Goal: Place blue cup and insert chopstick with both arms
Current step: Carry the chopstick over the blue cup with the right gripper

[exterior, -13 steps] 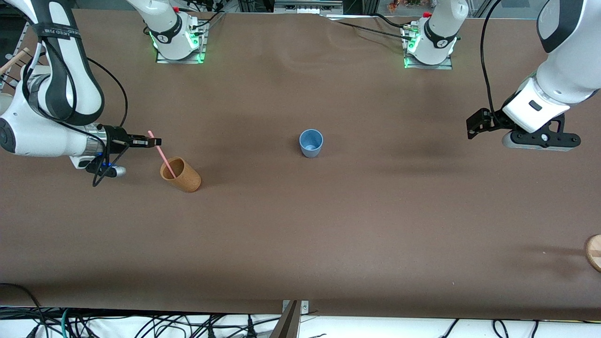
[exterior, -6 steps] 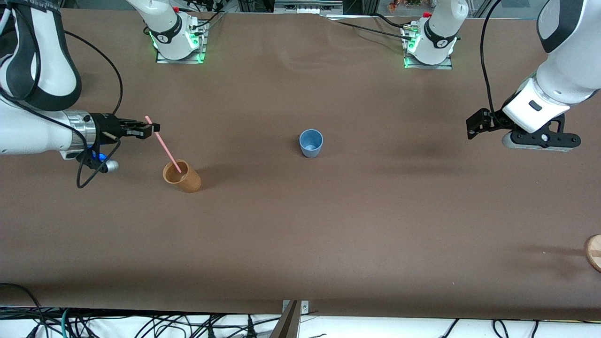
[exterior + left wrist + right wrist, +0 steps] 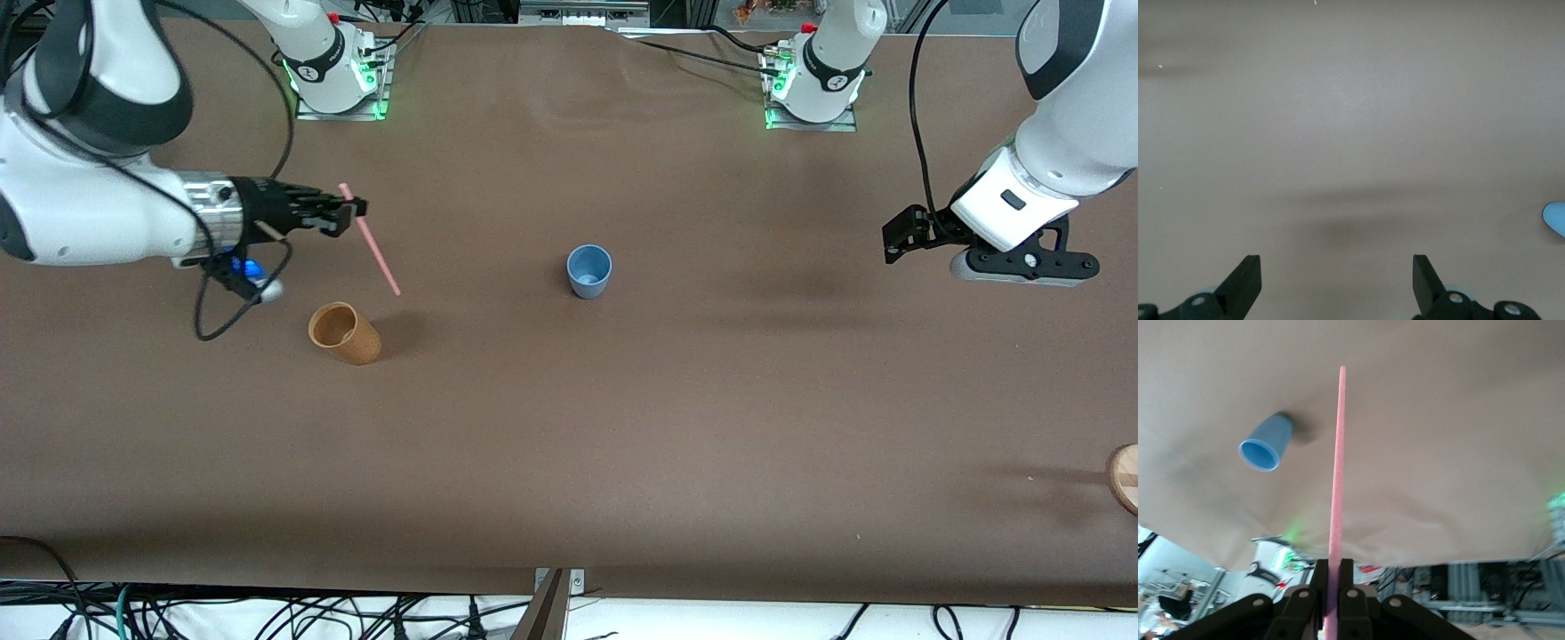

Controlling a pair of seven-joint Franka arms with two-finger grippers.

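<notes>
Blue cup (image 3: 589, 270): upright, counter (image 3: 622, 427) centre, empty. 
Chopstick (image 3: 370, 240): pink, tilted, clamped near upper end in right claw (image 3: 354, 209), in air over counter toward right arm's end, lower tip clear of tan cup (image 3: 343, 332). 
Tan cup: upright, nearer front edge than blue cup. 
Left claw (image 3: 896, 242): fingers apart, nothing held, over left arm's end; arm waits.

The right tool (image 3: 356, 210) is now higher and closer to the counter's middle, and the pink chopstick (image 3: 373, 245) it clamps is lifted clear of the tan cup (image 3: 343, 333), which stands upright again.
</notes>
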